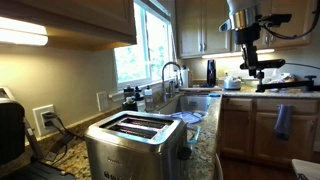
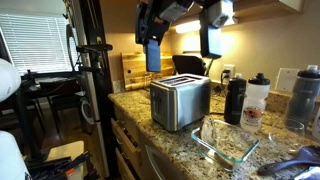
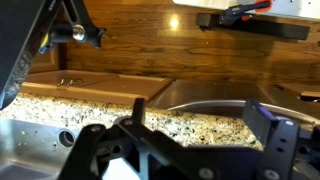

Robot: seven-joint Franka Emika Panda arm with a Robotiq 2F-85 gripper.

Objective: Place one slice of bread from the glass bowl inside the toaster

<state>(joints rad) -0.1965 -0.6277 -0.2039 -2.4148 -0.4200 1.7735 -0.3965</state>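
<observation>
The brushed steel toaster [image 1: 135, 140] stands on the granite counter, with its two dark slots showing; it also shows in an exterior view [image 2: 180, 100]. The clear glass bowl [image 2: 230, 140] [image 1: 190, 118] sits on the counter beside it, and shows bluish past the toaster. I cannot make out a slice of bread in any view. My gripper [image 3: 200, 115] [image 2: 181, 45] is open and empty. It hangs high above the counter, away from the toaster and bowl. The wrist view shows only granite, a curved rim and wood between the fingers.
A black bottle [image 2: 236, 100] and a clear bottle with a dark cap [image 2: 258, 95] stand behind the bowl. A wooden board [image 2: 135, 68] leans behind the toaster. A sink with a faucet [image 1: 172, 75] lies further along. A black appliance [image 1: 10, 130] stands at the edge.
</observation>
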